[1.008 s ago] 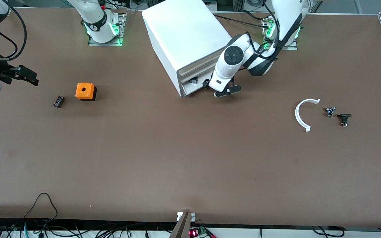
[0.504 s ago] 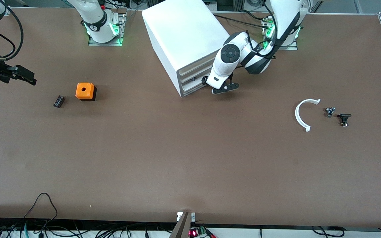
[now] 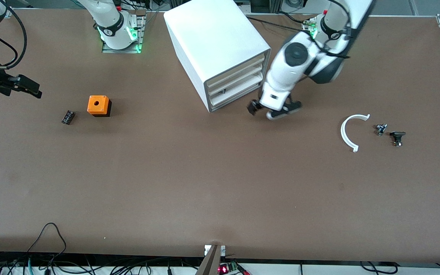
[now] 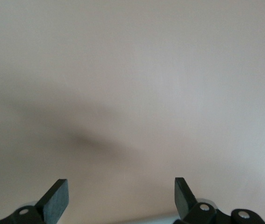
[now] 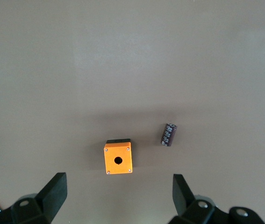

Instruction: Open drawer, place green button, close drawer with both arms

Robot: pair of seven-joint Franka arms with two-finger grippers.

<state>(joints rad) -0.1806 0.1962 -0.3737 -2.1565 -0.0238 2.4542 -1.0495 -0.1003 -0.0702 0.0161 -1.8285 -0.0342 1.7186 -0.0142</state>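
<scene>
Drawer (image 3: 236,94), lowest of 3, sits flush in cabinet (image 3: 216,42); button unseen, presumably inside. Left gripper (image 3: 274,110) over bare table before it, jaws wide, empty. Right gripper (image 3: 21,87) waits, spread, empty. Retreat clear of front.

Robotics lab, bolted arm bases (image 3: 120,36), cable tangle (image 3: 52,263), brown worktable (image 3: 220,183)
</scene>
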